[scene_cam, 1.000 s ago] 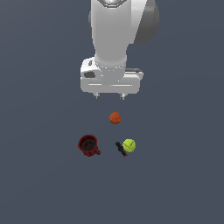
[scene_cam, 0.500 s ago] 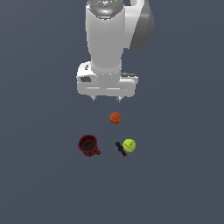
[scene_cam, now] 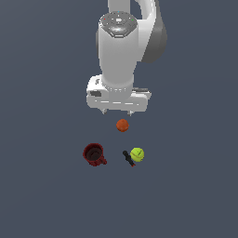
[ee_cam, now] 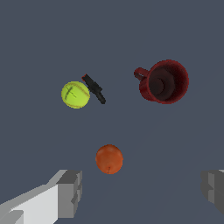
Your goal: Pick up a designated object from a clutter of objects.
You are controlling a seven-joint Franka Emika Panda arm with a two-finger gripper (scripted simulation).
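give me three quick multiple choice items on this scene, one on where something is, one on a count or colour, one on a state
1. What lies right beside the tennis ball?
A. black clamp
B. mug
C. orange ball

2. How many balls are on the surface?
A. one
B. two
C. three

3. The gripper is:
A. shut on the tennis ball
B. shut on the mug
C. open, holding nothing

Key: 1 A, the clamp lies against the ball, while the dark red mug and the orange ball sit apart. 2 B, one yellow-green, one orange. 3 C, in the wrist view its fingers stand wide apart above the objects.
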